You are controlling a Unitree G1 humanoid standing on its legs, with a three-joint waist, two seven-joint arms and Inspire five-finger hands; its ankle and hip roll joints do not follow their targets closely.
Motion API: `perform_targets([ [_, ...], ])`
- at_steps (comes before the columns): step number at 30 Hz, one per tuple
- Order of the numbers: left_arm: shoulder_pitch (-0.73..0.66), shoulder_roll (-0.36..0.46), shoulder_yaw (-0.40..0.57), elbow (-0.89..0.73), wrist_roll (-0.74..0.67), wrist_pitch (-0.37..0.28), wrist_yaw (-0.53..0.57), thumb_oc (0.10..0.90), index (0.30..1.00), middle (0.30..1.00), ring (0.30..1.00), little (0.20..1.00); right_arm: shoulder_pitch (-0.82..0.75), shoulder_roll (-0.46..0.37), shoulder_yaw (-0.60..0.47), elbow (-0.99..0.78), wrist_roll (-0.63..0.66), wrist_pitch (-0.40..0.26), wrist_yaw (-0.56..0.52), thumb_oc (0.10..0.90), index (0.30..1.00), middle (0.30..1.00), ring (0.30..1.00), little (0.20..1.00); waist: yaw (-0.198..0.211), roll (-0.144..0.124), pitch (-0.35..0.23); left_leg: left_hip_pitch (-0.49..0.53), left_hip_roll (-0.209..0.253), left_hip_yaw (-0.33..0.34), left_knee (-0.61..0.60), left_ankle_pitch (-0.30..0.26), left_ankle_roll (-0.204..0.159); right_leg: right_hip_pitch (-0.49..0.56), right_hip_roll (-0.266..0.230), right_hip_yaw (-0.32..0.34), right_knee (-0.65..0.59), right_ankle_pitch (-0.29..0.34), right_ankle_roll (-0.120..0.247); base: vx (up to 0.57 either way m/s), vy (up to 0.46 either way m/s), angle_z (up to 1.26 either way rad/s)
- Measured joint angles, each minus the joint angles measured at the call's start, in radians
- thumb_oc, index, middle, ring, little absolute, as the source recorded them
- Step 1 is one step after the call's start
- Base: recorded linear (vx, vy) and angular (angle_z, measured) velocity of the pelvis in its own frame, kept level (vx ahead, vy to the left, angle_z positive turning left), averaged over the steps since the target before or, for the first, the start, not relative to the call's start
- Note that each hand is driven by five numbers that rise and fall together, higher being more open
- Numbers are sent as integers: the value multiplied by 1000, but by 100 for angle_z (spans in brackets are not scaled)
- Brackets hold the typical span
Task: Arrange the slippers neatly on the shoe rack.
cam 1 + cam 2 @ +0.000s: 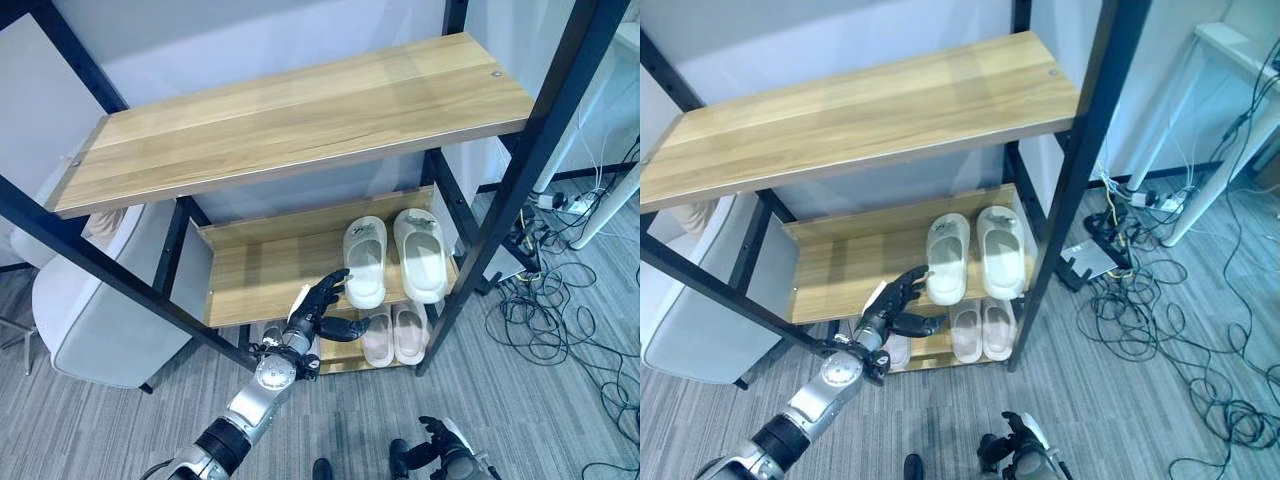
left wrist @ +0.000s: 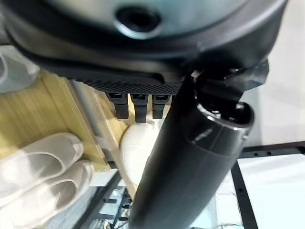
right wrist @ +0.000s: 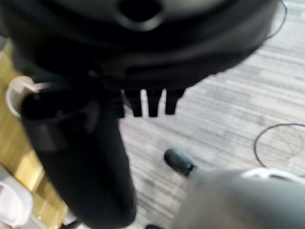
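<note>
Two slipper pairs sit on the shoe rack [image 1: 250, 270]: white pair [image 1: 395, 255] mid-frame, pink pair [image 1: 393, 335] below. Left hand [image 1: 322, 305], fingers relaxed and released, is just beside the white pair; right hand [image 1: 445, 452], lower frame, appears loosely curled and empty. Task judged nearly complete.

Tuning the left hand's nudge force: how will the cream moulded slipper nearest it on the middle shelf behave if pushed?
The cream moulded slipper looks thick and foamy, so probably light and fairly stiff. It lies flat on the smooth wooden middle shelf, so it should slide, not tip. Pushed off-centre by the left hand, it may swivel toward its partner slipper.
</note>
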Motion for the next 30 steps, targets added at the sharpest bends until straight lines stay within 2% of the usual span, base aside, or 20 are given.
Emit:
perform_targets([
  [6,-35,-14,-37,0,0,0,1,800,900,900,900,900,-3,-1,0,0,0,0,-8,800,900,900,900,900,-1,9,-1,-6,0,3,0,0,1,-7,0,0,0,1,0,0,0,0],
  [18,-43,-10,-36,0,1,0,4,800,900,900,900,900,-2,-1,2,0,1,-1,-19,800,900,900,900,900,-1,10,0,0,0,10,0,0,1,-3,0,2,0,1,-1,0,-1,0],
  [23,-44,1,-6,-1,1,0,4,800,900,900,900,900,-2,-1,1,1,1,-1,-19,800,900,900,900,900,1,11,1,9,1,6,0,0,1,9,1,-2,0,0,-1,-1,-2,1],
  [28,-40,45,27,-34,1,0,1,800,900,900,900,900,-10,-2,-2,2,0,2,-17,800,900,900,900,900,7,8,5,24,3,-18,0,1,-1,37,1,-28,0,-5,2,-10,-15,15],
  [30,-27,71,53,-96,0,0,-3,800,900,900,900,900,-4,-1,-1,3,0,5,-16,800,900,900,900,900,27,2,9,33,4,-29,0,1,-1,51,1,-39,0,-9,2,-19,-13,15],
])
